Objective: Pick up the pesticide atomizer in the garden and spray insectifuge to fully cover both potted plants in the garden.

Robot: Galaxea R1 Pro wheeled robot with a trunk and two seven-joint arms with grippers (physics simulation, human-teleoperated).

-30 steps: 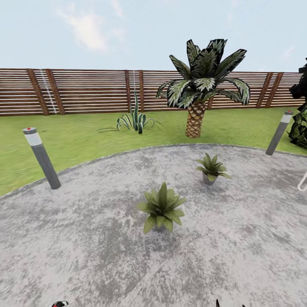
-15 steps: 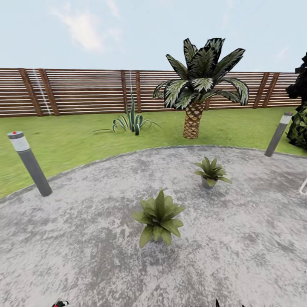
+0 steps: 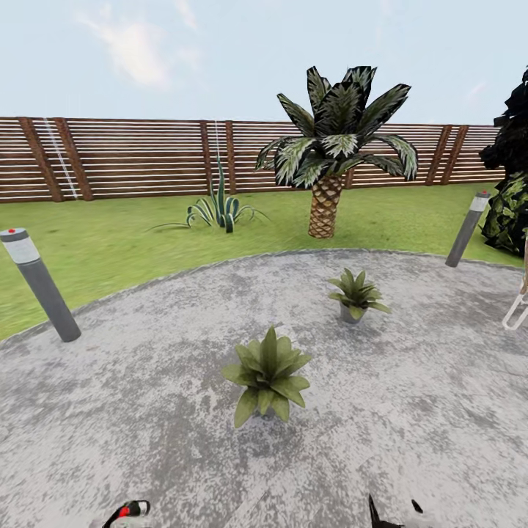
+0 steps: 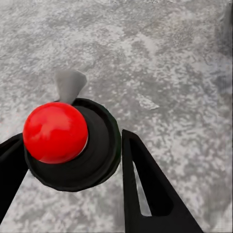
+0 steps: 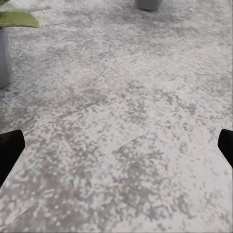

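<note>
Two potted plants stand on the grey paved patio (image 3: 132,411): the nearer one (image 3: 268,374) in the middle, the farther, smaller one (image 3: 357,293) to its right. The pesticide atomizer (image 4: 73,145), a dark round body with a red top and a pale grey nozzle, sits between the black fingers of my left gripper (image 4: 70,145), which is shut on it. In the head view it peeks up at the bottom left as the atomizer (image 3: 128,510). My right gripper (image 3: 394,510) is open above bare paving, with a grey pot (image 5: 2,58) and a second pot (image 5: 148,4) ahead of it.
Grey bollard lamp posts stand at the patio's edge on the left (image 3: 40,286) and right (image 3: 463,231). Behind lie the lawn, a palm (image 3: 326,183), a spiky plant (image 3: 220,209) and the slatted fence (image 3: 132,158). A dark bush (image 3: 510,198) and a white frame (image 3: 517,308) are at the right.
The whole picture has shifted left, so the camera moved. The atomizer and my right fingertips have risen further into the bottom of the head view.
</note>
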